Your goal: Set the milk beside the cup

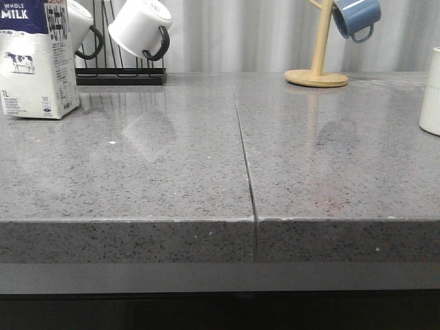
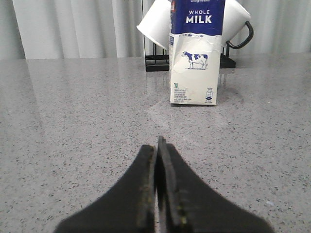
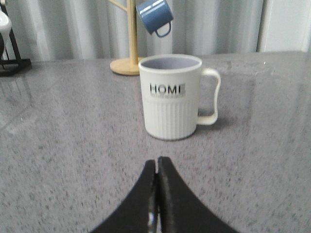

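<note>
The milk [image 1: 38,58], a tall white carton with a dark blue "WHOLE MILK" top and a cow picture, stands upright at the far left of the grey counter. It also shows in the left wrist view [image 2: 196,53], straight ahead of my left gripper [image 2: 158,145], which is shut and empty, well short of it. The cream ribbed "HOME" cup [image 3: 172,96] stands upright ahead of my right gripper [image 3: 157,162], which is shut and empty. In the front view only the cup's edge [image 1: 431,93] shows at the far right. Neither gripper shows in the front view.
A black rack [image 1: 120,72] with white black-handled mugs [image 1: 141,27] stands just behind and right of the milk. A wooden mug tree [image 1: 317,65] holds a blue mug [image 1: 356,17] at the back right. A seam [image 1: 244,151] splits the counter down the middle.
</note>
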Robot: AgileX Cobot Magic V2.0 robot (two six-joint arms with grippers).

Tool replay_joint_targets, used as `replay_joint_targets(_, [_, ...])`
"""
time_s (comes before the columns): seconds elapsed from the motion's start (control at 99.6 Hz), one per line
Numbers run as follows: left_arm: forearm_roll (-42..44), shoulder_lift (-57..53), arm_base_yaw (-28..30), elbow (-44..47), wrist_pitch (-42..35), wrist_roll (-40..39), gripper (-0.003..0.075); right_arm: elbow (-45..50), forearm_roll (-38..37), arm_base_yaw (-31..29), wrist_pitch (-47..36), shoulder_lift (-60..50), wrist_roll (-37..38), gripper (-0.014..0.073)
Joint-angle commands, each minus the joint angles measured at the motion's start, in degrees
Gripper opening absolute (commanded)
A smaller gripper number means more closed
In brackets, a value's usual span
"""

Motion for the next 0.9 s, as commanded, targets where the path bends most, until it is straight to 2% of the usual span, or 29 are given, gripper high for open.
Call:
replay_joint_targets(0.0, [-0.1,-1.6,0.1,2.5,-4.5,-0.5,-0.002,-6.1,-0.5,-0.5,0.1,1.6,-0.2,-0.0036])
replay_joint_targets(0.201, [-0.1,-1.6,0.1,2.5,-4.5,-0.5,-0.002,-13.4,-0.5,-0.5,5.4,8.0,-0.2,-0.0036])
replay_joint_targets(0.462, [-0.1,-1.6,0.1,2.5,-4.5,-0.5,-0.002,-14.4,-0.5,-0.5,3.8,13.8,-0.2,-0.0025])
replay_joint_targets(0.532, [-0.1,-1.6,0.1,2.5,-4.5,-0.5,-0.002,-14.4,-0.5,-0.5,3.6,15.7,-0.2,0.0037])
replay_joint_targets(0.652, [-0.1,-1.6,0.1,2.5,-4.5,-0.5,-0.002,-14.4,-0.5,-0.5,0.4,20.1,-0.2,0.0272])
replay_joint_targets(0.723, [-0.1,-1.6,0.1,2.5,-4.5,-0.5,-0.002,-14.4,-0.5,-0.5,-3.2,22.8,-0.2,0.0367])
replay_joint_targets(0.893, [-0.1,-1.6,0.1,2.5,-4.5,-0.5,-0.002,-14.4,-0.6,-1.1,-12.9,30.8,-0.2,0.0361])
